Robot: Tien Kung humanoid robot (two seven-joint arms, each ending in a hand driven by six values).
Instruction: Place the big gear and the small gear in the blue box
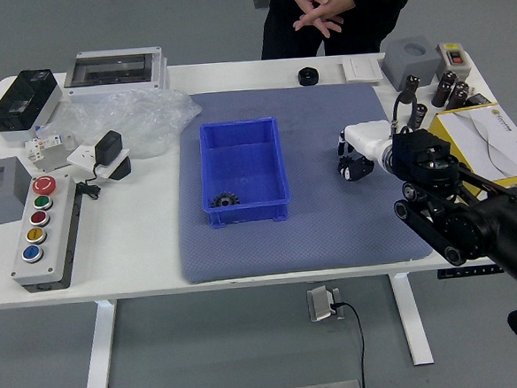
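My right hand point(355, 156), a white back with black fingers, is low over the right part of the grey-blue mat point(323, 234). Its fingers are drawn in together, and I cannot see whether a gear is between them. A dark toothed gear point(225, 199) lies inside the blue box point(243, 164), near the front left corner. No second gear can be made out. The left arm is out of view.
At the far edge a person's hands point(324, 7) are clasped, near a black round object point(308, 76). Left stand a button panel point(44, 231) and plastic wrap point(151, 113); right lies a yellow-edged box point(490, 142).
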